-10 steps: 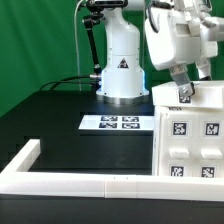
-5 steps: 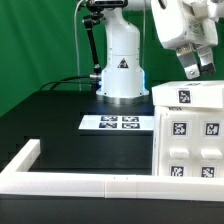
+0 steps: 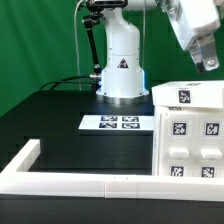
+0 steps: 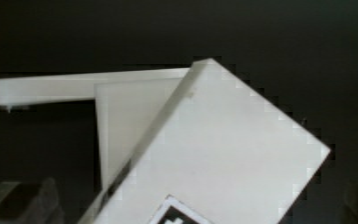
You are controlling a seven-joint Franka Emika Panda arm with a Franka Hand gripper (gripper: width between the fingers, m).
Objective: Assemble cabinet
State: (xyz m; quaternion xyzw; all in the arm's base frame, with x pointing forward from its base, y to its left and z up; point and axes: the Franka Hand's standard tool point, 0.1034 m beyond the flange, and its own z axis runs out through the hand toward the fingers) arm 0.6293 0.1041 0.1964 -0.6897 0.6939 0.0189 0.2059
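Cabinet sits on the near part of the black table, at the exterior view's right, just behind the low white frame along the near edge. We see square markers on its front blocks. Toward the exterior view's left and a little farther lies the marker board. Farther back stands the arm's white base. Above the cabinet's far top edge the gripper hangs clear, fingers spread apart, grasping nothing.

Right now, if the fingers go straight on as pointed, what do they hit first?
Probably the top of the cabinet: the open fingers point down at it, apart from it. Exact spot unclear.
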